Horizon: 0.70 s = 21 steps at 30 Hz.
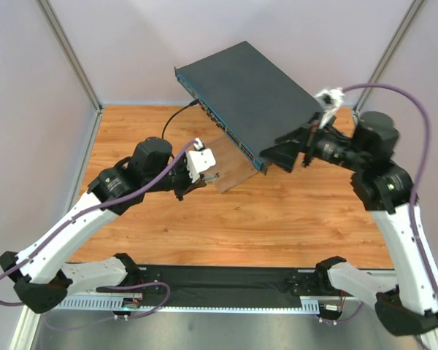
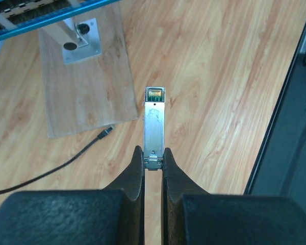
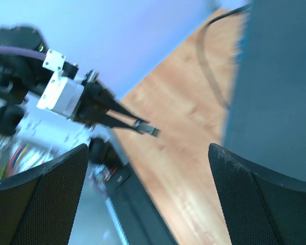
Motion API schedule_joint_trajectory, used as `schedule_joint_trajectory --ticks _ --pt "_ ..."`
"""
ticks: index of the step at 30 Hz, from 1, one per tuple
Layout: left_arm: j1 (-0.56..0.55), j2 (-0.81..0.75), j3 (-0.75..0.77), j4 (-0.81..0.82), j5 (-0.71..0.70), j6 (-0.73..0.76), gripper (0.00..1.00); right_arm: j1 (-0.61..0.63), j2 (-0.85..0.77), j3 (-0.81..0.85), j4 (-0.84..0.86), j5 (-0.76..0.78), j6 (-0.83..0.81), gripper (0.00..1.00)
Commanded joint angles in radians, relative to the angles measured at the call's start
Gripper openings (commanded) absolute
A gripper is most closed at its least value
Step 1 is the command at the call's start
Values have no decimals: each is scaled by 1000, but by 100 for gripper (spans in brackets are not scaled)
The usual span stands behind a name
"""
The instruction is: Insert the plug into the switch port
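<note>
Hanging short of the ports, the plug [image 1: 213, 176] is pinched in the left gripper [image 1: 206, 176]. From above it sits just off the near end of the switch [image 1: 248, 95], which stands raised and tilted over a pale wooden board [image 1: 232, 173]. The switch's teal front edge [image 1: 219, 120] faces the left arm, and a black cable [image 1: 177, 117] leads off from it. The right gripper [image 1: 290, 148] sits at the switch's near right corner; from here I cannot tell whether it touches.

In the left wrist view, both fingers [image 2: 135, 168] are closed on the tail of the plug [image 2: 154, 125], a slim metal module with gold contacts at its free tip. The teal front edge [image 2: 41, 13] lies far up in the corner, well off the plug's line, above a metal bracket [image 2: 81, 41] on the board.

The right wrist view is blurred. Its jaws stand wide apart with nothing between them, and the switch [image 3: 280, 76] fills the side next to one finger.

The approach looks to be in hand, with insertion not yet begun. The next move calls for lifting and turning the plug square to one port, then a straight push.

The table [image 1: 277, 226] is warm wood grain with a black strip [image 1: 219, 281] along its near edge. Pale walls [image 1: 131, 44] and metal frame posts [image 1: 73, 51] close it in.
</note>
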<state>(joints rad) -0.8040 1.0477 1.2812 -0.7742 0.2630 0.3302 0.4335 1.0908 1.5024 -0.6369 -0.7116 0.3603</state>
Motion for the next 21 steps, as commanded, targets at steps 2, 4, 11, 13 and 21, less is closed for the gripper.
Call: schedule_joint_trajectory --ticks 2,4,11,13,21 --pt "31 78 102 -16 -2 -183 0 -263 -127 -106 3 83 115 100" --pt "38 110 145 -17 -37 -215 0 -335 -183 -183 -21 71 135 100" --pt "208 345 388 -166 163 -255 0 -493 -191 -346 -9 3 233 100" --pt "235 368 417 -165 167 -258 0 -516 -167 -361 31 -32 250 100" --pt "299 390 422 -154 156 -188 0 -523 -78 -511 448 -149 459 100"
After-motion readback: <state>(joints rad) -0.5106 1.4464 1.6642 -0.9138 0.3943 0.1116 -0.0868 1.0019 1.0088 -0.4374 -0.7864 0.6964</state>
